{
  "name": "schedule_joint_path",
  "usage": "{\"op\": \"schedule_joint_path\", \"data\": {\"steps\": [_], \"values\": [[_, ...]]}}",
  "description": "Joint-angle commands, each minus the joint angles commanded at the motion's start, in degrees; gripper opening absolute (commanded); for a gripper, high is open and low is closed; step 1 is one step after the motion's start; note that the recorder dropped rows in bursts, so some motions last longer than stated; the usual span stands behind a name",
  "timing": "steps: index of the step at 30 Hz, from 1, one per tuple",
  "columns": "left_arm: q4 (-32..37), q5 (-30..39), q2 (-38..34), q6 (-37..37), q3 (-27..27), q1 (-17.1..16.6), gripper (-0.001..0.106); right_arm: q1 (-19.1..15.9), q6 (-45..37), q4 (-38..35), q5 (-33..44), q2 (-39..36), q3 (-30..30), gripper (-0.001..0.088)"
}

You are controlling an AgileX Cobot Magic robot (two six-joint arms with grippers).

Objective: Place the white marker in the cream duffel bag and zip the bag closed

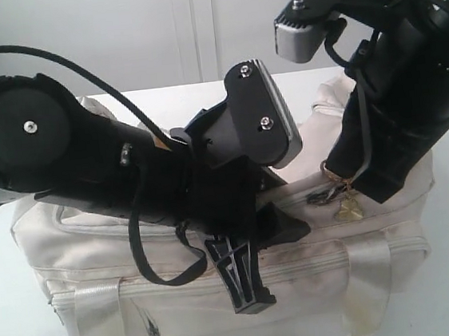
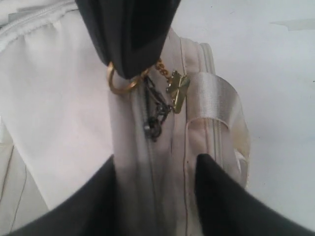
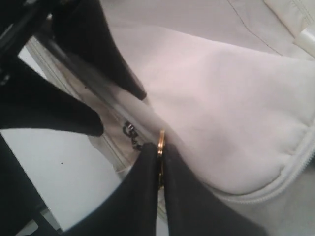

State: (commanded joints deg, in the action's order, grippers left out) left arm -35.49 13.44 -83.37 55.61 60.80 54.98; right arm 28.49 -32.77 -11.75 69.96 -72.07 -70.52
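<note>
Cream duffel bag (image 1: 78, 231) lies on the white tabletop (image 1: 7, 319), in the middle. Its long axis runs parallel to the tabletop's far edge, and its front side faces the near edge. It sits upright on its base with the curved top flap uppermost.

Look of the bag: soft cream fabric, slumped and creased. There are grey smudges along the front seam under the flap. A pale glossy webbing handle (image 1: 99, 309) loops down the front, and its right side shows in the left wrist view. A front pocket zip with a small dark puller (image 1: 155, 333) sits low on the front.

Right gripper (image 3: 160, 152) is at the bag's right end, on the top zip line. Its fingers are pressed together, pinching a gold ring (image 2: 117, 84). A short chain hangs from the ring and carries a gold charm (image 2: 177, 91), which rests against the fabric. The dark zip slider (image 2: 152, 123) lies just beside the ring, on the zip track.

Left gripper (image 2: 156, 162) is over the middle of the top. Its fingers are spread, one on each side of the zip seam, with nothing between them but the bag. I cannot tell whether the tips press on the fabric.

The zip track between the spread fingers looks drawn together. I cannot tell how it stands farther along, under the left arm.
</note>
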Motion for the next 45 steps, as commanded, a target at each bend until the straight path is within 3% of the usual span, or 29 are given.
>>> {"op": "schedule_joint_path", "data": {"steps": [2,8,19,30,45], "values": [[0.00,0.01,0.09,0.00,0.00,0.00,0.000,0.00,0.00,0.76,0.00,0.00,0.00,0.0000],[0.00,1.09,0.09,0.00,0.00,0.00,0.000,0.00,5.18,9.00,0.00,0.10,0.00,0.0000],[0.00,1.67,0.09,0.00,0.00,0.00,0.000,0.00,5.42,16.47,0.00,0.10,0.00,0.0000],[0.43,3.97,0.09,0.26,0.00,0.00,0.000,0.00,4.52,20.54,-0.35,0.00,0.00,0.0000],[2.13,5.59,0.09,2.36,0.00,0.00,0.000,0.00,2.54,24.43,-10.28,-1.21,0.00,0.0000]]}}
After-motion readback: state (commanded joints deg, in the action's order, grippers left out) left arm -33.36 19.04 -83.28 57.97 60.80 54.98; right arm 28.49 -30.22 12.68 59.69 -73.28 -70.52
